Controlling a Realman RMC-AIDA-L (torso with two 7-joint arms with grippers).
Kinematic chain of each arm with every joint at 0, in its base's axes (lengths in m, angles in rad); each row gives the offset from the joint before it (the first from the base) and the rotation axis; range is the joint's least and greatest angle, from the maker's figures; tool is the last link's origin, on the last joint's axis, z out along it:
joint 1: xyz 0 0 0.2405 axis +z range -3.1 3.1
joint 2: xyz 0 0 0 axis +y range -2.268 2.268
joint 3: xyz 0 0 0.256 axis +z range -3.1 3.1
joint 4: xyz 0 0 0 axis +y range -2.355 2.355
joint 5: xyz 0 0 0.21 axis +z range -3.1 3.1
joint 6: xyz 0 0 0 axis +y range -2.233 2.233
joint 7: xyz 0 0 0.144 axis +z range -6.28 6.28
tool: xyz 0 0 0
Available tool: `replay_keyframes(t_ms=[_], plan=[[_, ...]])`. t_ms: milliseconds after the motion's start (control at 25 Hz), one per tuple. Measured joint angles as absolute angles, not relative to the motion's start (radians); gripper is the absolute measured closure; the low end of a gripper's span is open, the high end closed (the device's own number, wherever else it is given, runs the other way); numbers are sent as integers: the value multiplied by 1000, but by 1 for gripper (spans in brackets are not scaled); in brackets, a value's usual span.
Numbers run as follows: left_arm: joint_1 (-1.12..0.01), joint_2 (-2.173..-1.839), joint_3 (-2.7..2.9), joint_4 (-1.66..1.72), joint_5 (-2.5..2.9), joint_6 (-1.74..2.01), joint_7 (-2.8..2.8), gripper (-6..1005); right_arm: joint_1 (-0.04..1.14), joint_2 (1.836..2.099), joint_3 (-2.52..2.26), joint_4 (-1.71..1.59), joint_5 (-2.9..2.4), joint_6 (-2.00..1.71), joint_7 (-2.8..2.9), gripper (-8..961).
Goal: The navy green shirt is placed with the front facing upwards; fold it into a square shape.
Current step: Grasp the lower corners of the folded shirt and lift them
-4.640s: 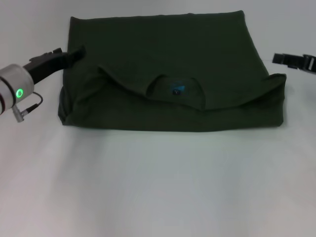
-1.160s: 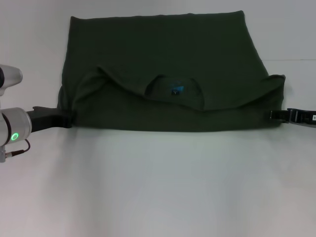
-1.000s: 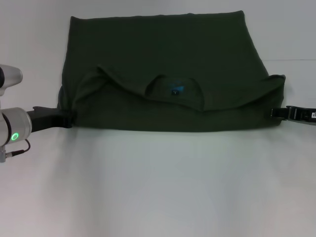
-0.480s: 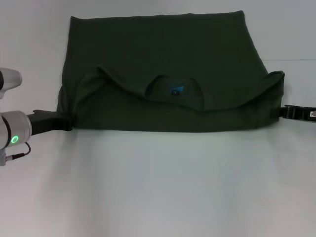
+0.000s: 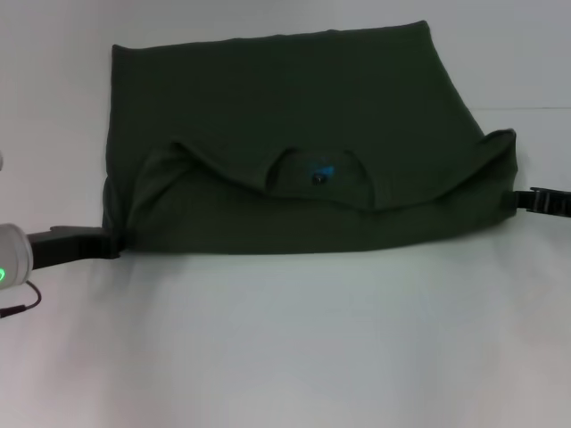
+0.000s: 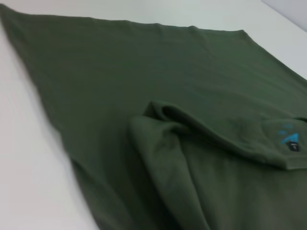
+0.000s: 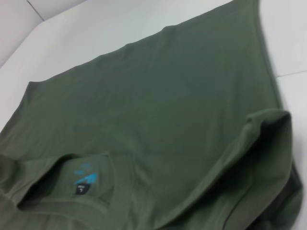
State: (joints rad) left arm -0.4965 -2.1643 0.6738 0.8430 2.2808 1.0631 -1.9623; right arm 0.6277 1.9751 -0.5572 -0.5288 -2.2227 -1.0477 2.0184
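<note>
The navy green shirt [image 5: 303,143] lies folded at the far middle of the white worktop [image 5: 294,339]. My left gripper [image 5: 105,242] and right gripper [image 5: 526,200] touch its near corners; both clench the cloth.

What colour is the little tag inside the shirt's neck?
Black, beside a bright blue print in the neck of the dark green shirt; clearest in the right wrist view.
</note>
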Motion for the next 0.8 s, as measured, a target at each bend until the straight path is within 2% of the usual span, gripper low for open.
replay_keyframes(t_ms=[520,800], plan=[[-445,-2161,629,881,2281,1196,-1961,941,538,1968,-543,-582,-2145,-1164,1970,903],[-426,-2161,627,923,2274,1322,-1960,942,473,1975,-485,-585,-2117,-1319,1893,900]])
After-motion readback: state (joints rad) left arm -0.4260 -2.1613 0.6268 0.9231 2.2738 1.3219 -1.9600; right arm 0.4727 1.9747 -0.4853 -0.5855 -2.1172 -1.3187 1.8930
